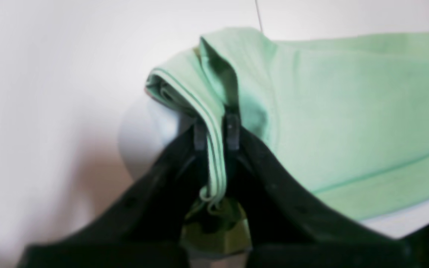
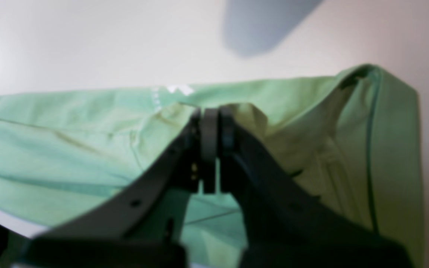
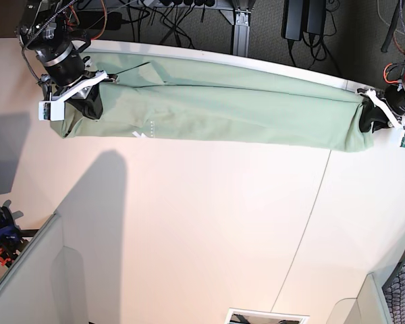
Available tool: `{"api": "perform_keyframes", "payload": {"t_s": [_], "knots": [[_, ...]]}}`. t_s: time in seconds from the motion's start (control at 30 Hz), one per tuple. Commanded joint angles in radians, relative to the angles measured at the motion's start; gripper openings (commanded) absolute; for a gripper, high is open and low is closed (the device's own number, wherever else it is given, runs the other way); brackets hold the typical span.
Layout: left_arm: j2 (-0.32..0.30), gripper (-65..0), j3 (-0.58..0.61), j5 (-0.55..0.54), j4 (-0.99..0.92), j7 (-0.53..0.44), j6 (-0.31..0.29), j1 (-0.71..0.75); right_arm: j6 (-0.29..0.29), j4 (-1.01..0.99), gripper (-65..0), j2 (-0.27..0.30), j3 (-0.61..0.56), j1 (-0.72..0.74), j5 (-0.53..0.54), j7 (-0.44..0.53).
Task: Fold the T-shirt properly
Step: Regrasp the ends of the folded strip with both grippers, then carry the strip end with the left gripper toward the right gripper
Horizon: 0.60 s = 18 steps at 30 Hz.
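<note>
T-shirt (image 3: 223,108), pale sage-green soft fabric: long narrow band along white worktop (image 3: 209,229) far edge | left end effector (image 1: 216,139), right end effector (image 2: 209,126) both pinching T-shirt's ends | lengthwise folds done, crosswise folding remains

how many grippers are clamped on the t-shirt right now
2. The left gripper pinches the T-shirt at its hem end; the right gripper pinches the opposite, collar end.
</note>
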Motion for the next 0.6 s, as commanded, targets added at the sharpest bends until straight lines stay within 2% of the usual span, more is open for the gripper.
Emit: {"api": "perform_keyframes", "payload": {"t_s": [0.0,0.13,0.33,0.43,0.57], "knots": [[-0.024,-65.0,-0.006,0.014,0.008,-0.003,0.004,-0.027,0.001,0.015,-65.0,0.011,0.006,0.005,0.012,0.023],[-0.063,-65.0,-0.006,0.048,-0.016,-0.007,0.004,-0.126,0.001,0.016,-65.0,0.011,0.006,0.006,0.012,0.027],[-0.129,-65.0,-0.006,0.163,-0.117,-0.066,0.023,-0.280,0.001,0.016,-65.0,0.011,0.006,0.008,0.012,0.027],[-0.161,-65.0,-0.006,0.164,-0.107,-0.058,0.061,-0.311,0.001,0.016,-65.0,0.011,0.005,0.008,0.012,0.039],[-0.168,-65.0,0.000,0.113,0.001,-0.044,0.052,-0.286,0.001,0.016,-65.0,0.011,0.006,0.008,0.011,0.042]]}}
